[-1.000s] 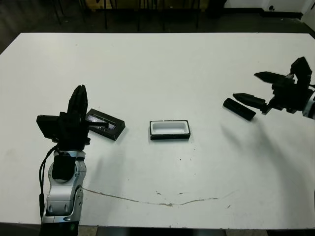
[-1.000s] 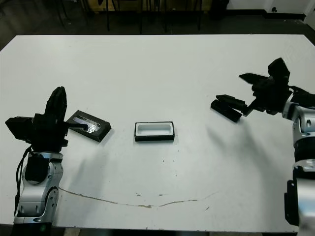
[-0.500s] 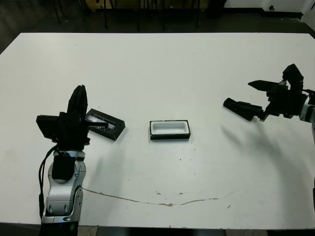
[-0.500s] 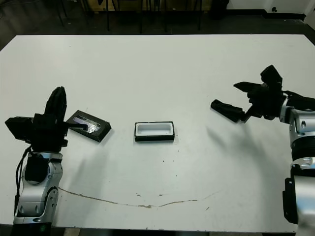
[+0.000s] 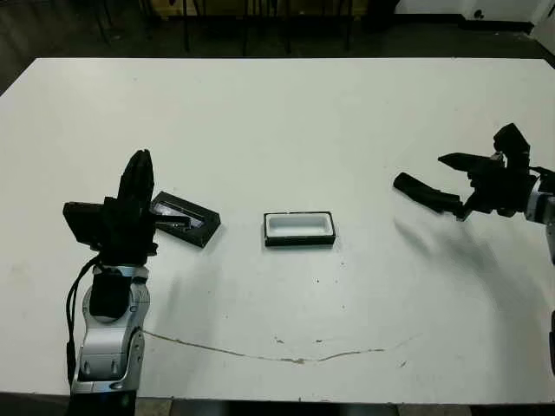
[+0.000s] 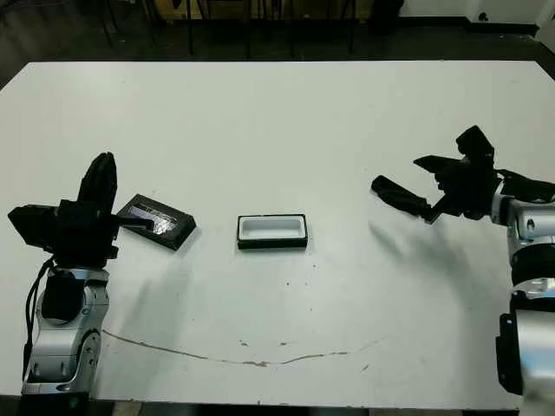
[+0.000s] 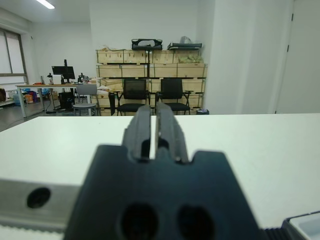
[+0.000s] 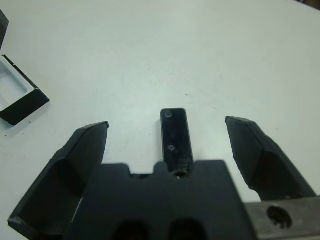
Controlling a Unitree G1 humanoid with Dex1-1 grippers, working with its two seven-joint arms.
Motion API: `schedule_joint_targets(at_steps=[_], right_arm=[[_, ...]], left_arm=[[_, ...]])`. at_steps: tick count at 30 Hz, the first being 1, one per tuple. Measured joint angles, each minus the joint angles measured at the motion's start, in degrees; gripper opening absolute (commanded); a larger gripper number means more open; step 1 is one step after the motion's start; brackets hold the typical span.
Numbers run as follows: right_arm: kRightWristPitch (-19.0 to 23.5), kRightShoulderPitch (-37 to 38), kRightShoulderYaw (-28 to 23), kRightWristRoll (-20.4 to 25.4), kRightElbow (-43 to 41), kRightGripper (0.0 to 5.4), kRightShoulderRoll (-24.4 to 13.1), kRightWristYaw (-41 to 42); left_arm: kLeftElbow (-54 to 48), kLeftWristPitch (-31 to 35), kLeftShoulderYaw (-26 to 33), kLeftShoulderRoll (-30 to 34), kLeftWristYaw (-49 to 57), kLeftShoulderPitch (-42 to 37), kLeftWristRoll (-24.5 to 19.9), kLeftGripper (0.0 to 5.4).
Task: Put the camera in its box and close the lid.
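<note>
The camera [image 5: 414,187], a slim black bar, lies flat at the right of the white table. My right gripper [image 5: 442,180] is open above it; in the right wrist view the camera [image 8: 176,140] lies between the two spread fingers [image 8: 82,155], untouched by either. The box [image 5: 299,241], black with white lining, sits mid-table with nothing in it. The glossy black lid [image 5: 185,218] lies to the left of the box. My left gripper [image 5: 139,158] stands shut beside the lid, pointing toward the table's far side, holding nothing.
A thin dark crack line [image 5: 277,357] runs across the table near its front edge. The table's far edge [image 5: 277,59] meets a dark floor. Chairs and shelves [image 7: 150,90] stand beyond the table in the left wrist view.
My right gripper has come down and slightly to the left, its open fingers still a little above the camera. The camera, box, lid and left arm have not moved.
</note>
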Motion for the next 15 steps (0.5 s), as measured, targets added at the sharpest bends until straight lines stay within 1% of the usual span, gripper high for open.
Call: schedule_joint_targets(at_steps=[9,15], right_arm=[[2.2,0.5,0.0,-0.2,0.1,5.39,0.4,-0.5],[2.2,1.2,-0.1,-0.2,0.6,5.39,1.9,-0.7]], left_arm=[[-0.2,0.5,0.1,0.0,0.0,0.0,0.0,0.0],[-0.2,0.4,0.2,0.0,-0.3,0.0,-0.2,0.0]])
